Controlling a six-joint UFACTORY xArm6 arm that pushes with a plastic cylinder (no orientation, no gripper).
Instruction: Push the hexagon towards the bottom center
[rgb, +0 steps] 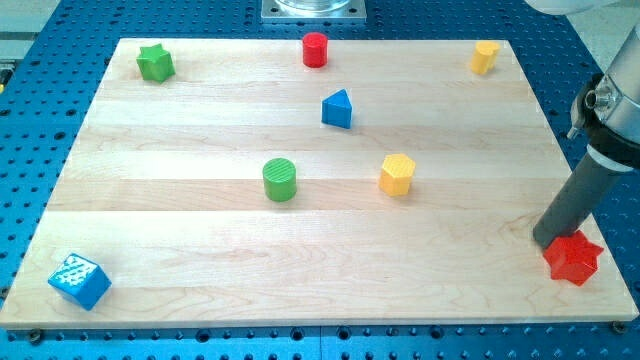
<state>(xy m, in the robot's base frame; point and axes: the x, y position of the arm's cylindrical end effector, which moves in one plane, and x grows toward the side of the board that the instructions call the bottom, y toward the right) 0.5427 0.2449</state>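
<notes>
The yellow hexagon stands on the wooden board a little right of the middle. My tip rests on the board near the view's right edge, touching or almost touching the upper left side of the red star. The tip is far to the right of the hexagon and lower in the view. The dark rod rises from the tip towards the upper right.
A green cylinder stands left of the hexagon. A blue triangle is above it. A red cylinder, green star and yellow block line the top edge. A blue cube sits at the bottom left.
</notes>
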